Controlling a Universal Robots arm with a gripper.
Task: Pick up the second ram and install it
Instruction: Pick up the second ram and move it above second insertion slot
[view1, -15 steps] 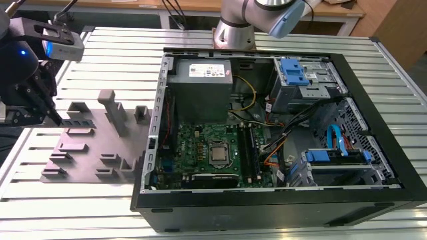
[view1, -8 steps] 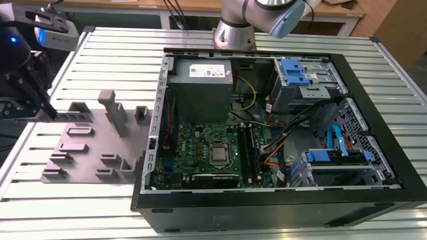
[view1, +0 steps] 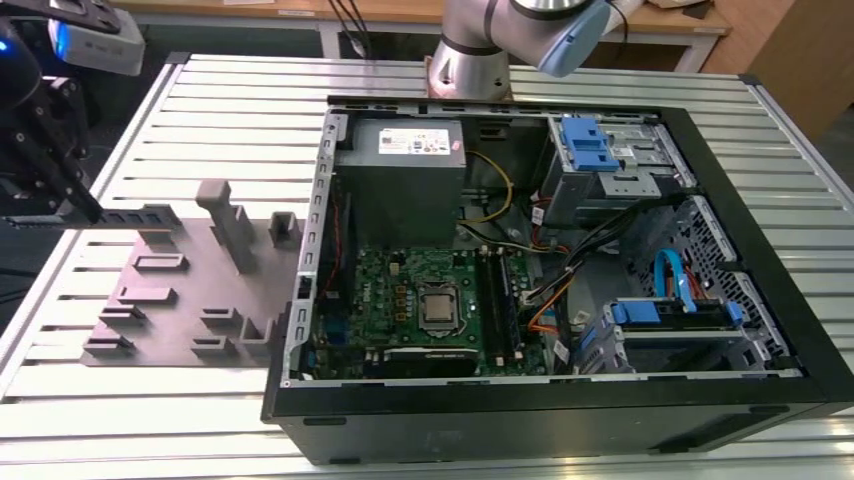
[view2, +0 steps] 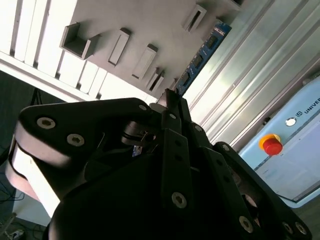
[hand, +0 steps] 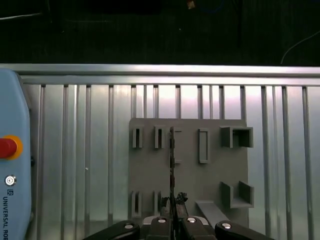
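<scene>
The black hand (hand: 172, 202) is pinched on one end of the long, thin dark memory stick (hand: 171, 160), which juts edge-on over the grey slotted fixture plate (hand: 210, 175) on the ribbed aluminium counter (hand: 75, 150).

The arm (view1: 470, 55) rises from its base; its gripper (hand: 172, 202) hangs at the exterior view's left, pointing down, fingers clamped on the ram (hand: 171, 150).
</scene>
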